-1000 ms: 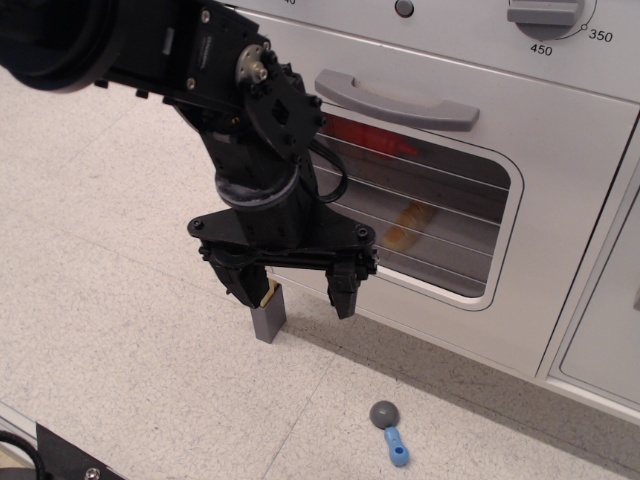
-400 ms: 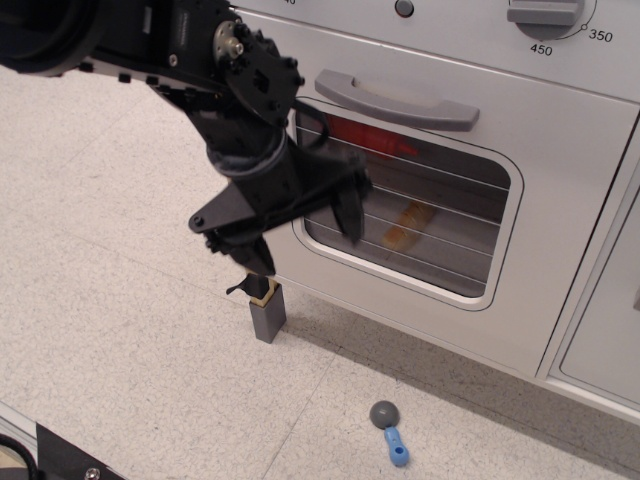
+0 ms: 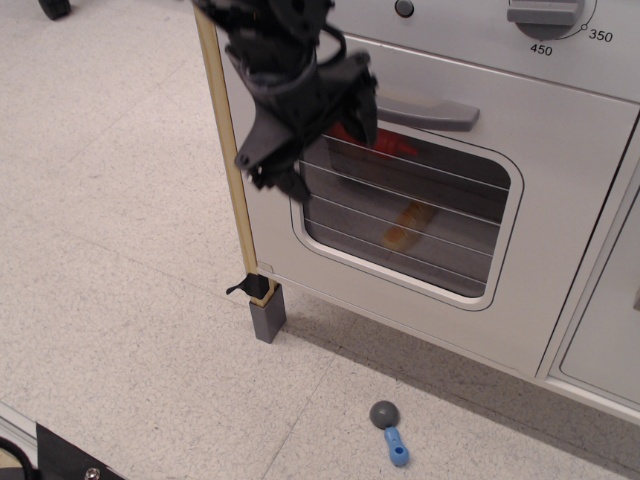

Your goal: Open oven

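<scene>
The oven [image 3: 560,200] is a white-grey toy oven, and its door stands shut. The door has a grey bar handle [image 3: 435,112] and a rounded window [image 3: 420,225] crossed by thin wires. A temperature dial [image 3: 548,14] sits above. My black gripper [image 3: 325,148] is open and empty. It hangs in front of the door's upper left, covering the left end of the handle. One finger [image 3: 362,105] points down beside the handle, and the other [image 3: 282,178] is over the window's left edge. I cannot tell whether it touches the handle.
A thin wooden post [image 3: 228,160] with a grey foot [image 3: 267,312] stands at the oven's left corner. A small blue and grey toy [image 3: 389,430] lies on the floor in front. A plain cabinet door [image 3: 605,320] is to the right. A yellow item [image 3: 408,222] shows inside the oven.
My gripper has moved a short way across and risen slightly, turning as it went. The door has stayed shut.
</scene>
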